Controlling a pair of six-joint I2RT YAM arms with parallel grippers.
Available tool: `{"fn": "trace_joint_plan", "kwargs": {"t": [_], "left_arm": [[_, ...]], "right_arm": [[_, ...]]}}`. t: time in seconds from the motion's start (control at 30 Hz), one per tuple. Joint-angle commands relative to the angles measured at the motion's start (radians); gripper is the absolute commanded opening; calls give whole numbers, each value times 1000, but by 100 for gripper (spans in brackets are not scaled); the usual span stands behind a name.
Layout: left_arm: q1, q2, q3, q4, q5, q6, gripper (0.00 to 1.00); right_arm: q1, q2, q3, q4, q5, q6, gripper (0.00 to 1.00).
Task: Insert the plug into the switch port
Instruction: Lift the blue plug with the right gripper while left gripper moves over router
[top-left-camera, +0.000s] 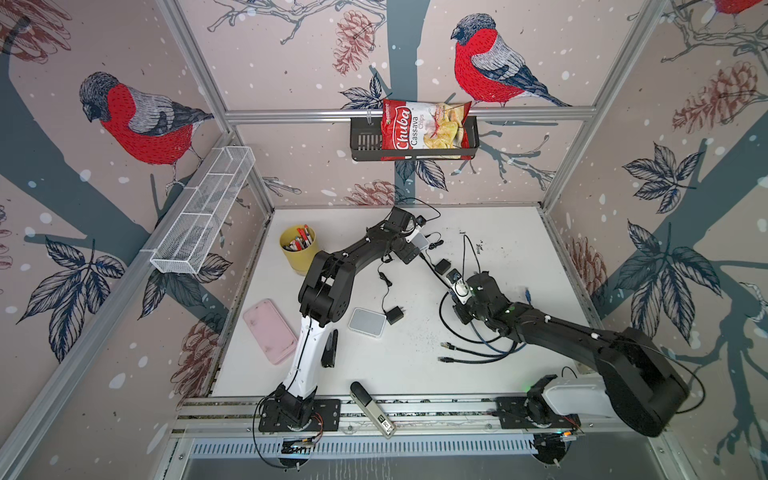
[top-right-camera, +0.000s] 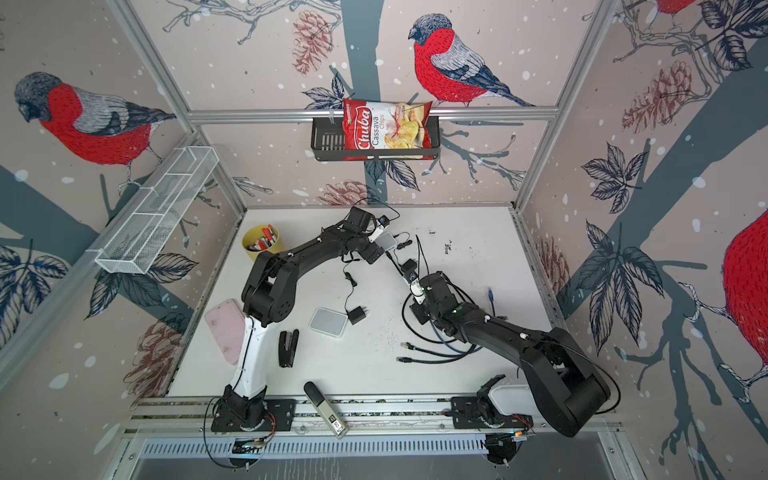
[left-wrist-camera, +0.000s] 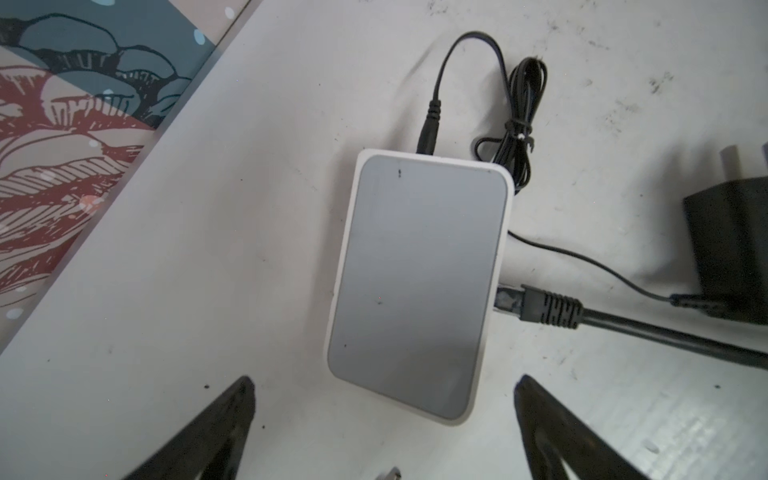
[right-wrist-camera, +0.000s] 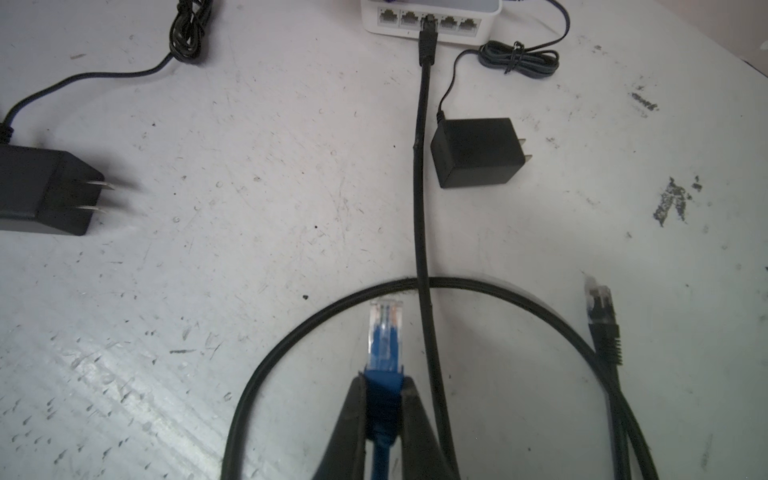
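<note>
Clamping down on the blue Ethernet plug (right-wrist-camera: 386, 328) by its boot with the right gripper (right-wrist-camera: 384, 386), clear tip aimed at the white switch (right-wrist-camera: 395, 31), well apart from it across the table (right-wrist-camera: 249, 166). Over at the port row, spotting a black plug (right-wrist-camera: 428, 29) seated in the middle of five ports. Hovering over the switch's grey top with the left gripper (left-wrist-camera: 384, 380), fingers (left-wrist-camera: 224, 424) spread wide, grasping nothing.

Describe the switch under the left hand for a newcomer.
On the white tabletop, look near the back, below the black wall basket with the red chips bag. The small white, grey-topped network switch lies there under the open left hand; unlike the matching box mid-table, it has a thick black cable plugged in.
</note>
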Motion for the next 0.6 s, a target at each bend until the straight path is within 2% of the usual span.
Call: {"fn": "trace_joint_plan", "kwargs": {"t": [0.0,0.37,0.57], "left_arm": [[4,32,51,-46,41,52,97],[25,133,199,-149,93,81,96],[26,145,208,-164,127,84,94]], "right_arm": [[-3,-7,-4,29,-25,14,6],[-6,-5,-10,35,-34,13,6],[-7,1,-12,40,-31,13,6]]}}
